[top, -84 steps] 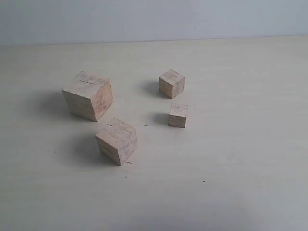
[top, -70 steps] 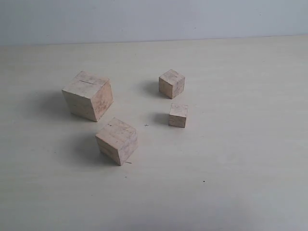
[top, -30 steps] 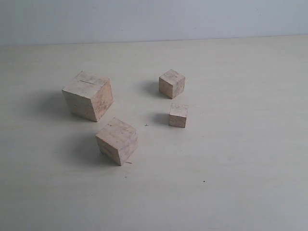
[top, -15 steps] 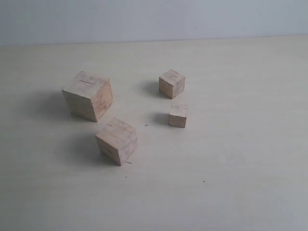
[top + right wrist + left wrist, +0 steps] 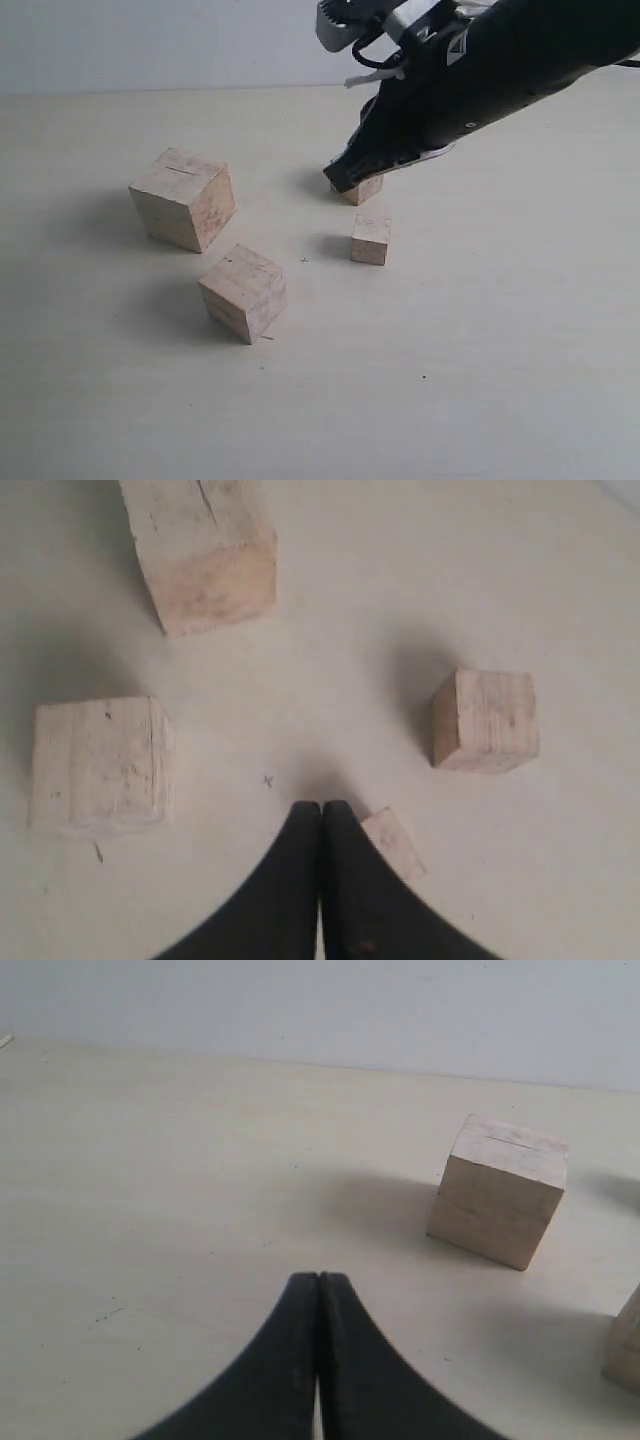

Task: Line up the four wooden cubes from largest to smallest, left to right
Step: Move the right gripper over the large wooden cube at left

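The right end effector (image 5: 342,181) reaches in from the right side of the exterior view with its fingers pressed together and nothing between them. In the right wrist view the closed tips (image 5: 321,805) point at bare counter (image 5: 500,350), with the smallest cube (image 5: 395,842) just beside one finger and partly covered by it. The third cube (image 5: 487,720) lies near, on the same side. Contact with either cube cannot be confirmed. In the exterior view the arm covers most of the third cube (image 5: 367,190), and the smallest cube (image 5: 370,240) stands in front of it, apart. The largest cube (image 5: 183,198) stands at the left, and the second cube (image 5: 243,293) lies nearer the camera, to its right; both are well apart from the right end effector. The left end effector (image 5: 318,1278) is also closed and empty, and faces the largest cube (image 5: 500,1190) across open counter. The cubes have no long axis; the smallest appears turned relative to the finger line. The right arm is judged nearer to both small cubes. The fingers must spread before any grasp, and the neighbouring third cube limits clearance.
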Tool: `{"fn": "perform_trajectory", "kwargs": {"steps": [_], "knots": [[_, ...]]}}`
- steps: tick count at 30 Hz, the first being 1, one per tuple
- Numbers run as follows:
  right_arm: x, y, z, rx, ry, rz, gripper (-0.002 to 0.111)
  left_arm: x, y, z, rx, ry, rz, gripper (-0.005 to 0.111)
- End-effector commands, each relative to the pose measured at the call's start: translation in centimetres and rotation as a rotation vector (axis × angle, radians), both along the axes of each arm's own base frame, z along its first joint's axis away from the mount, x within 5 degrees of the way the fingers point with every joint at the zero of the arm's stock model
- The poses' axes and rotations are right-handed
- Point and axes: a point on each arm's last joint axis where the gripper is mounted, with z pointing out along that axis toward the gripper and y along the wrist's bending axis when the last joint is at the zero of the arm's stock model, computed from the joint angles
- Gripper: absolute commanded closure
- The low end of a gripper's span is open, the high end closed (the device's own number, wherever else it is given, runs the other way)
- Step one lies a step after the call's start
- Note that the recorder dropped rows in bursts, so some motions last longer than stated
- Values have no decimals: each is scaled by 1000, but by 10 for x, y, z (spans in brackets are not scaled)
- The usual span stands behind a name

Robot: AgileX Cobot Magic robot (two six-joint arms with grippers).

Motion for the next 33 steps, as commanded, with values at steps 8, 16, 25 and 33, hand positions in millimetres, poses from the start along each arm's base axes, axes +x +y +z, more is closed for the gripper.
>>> {"fn": "perform_trajectory", "kwargs": {"steps": [8,16,25,33], "knots": [[24,20,11,289,-183,-124,108,0,0,1,-1,-13,-6,107],[37,26,2,380,-211,-209,108,0,0,1,-1,-13,-6,107],[55,50,-26,162,-193,-45,97,0,0,1,-1,-13,-6,107],[56,96,-17,140,-241,99,20,0,0,1,-3,-13,-6,107]]}}
